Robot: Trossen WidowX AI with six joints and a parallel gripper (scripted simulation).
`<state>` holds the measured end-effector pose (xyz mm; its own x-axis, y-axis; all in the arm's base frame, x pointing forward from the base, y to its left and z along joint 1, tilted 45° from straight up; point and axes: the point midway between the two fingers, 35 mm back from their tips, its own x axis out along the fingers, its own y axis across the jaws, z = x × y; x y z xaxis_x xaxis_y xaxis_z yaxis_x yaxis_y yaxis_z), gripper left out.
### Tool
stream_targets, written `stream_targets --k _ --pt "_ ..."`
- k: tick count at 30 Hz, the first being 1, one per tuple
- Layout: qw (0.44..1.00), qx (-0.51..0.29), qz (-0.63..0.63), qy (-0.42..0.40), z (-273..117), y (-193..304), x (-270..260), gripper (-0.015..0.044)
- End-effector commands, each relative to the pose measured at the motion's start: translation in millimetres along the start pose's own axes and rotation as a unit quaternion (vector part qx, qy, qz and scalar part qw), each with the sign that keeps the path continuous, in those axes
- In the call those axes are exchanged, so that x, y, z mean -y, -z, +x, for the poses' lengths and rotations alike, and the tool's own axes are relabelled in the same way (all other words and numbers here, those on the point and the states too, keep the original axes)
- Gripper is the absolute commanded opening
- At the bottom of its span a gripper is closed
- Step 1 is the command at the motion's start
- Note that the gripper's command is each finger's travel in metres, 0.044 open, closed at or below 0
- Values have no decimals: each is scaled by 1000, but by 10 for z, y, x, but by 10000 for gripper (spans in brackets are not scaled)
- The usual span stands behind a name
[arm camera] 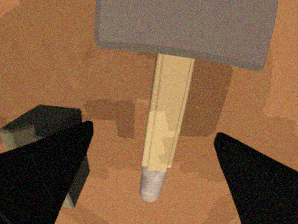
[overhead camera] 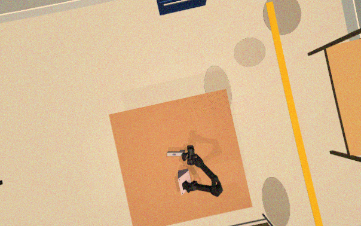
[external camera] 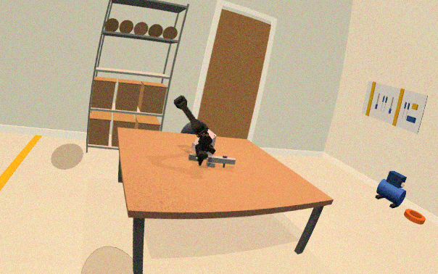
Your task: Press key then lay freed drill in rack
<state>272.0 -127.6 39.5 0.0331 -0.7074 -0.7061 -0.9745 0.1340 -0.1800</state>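
A long grey holder (overhead camera: 170,154) (external camera: 217,159) (arm camera: 185,27) stands on a foot on the table. The drill (arm camera: 172,85), cream with a rounded grey end, sticks out of it in the wrist view. A small dark key (external camera: 225,157) passes down through the holder, with its lower end showing underneath. My gripper (external camera: 200,162) (arm camera: 156,133) is open and empty, its fingers spread wide to either side of the drill; their exact height is unclear. A dark grooved block, apparently the rack (external camera: 191,156) (arm camera: 60,117), stands left of the drill, partly behind the left finger.
The orange-brown table (overhead camera: 140,128) (external camera: 174,192) carries everything. The arm's pale base plate (overhead camera: 181,180) (external camera: 212,135) stands close beside the holder, and the arm's links fold out over the table. A shelf unit (external camera: 132,72) and a door (external camera: 236,72) are beyond the table.
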Motion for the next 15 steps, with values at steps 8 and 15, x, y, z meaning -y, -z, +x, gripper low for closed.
stream_targets --k 8,15 --pt "1000 0 0 0 3 -4 -1 282" --pt "1000 0 0 0 3 -4 -1 99"
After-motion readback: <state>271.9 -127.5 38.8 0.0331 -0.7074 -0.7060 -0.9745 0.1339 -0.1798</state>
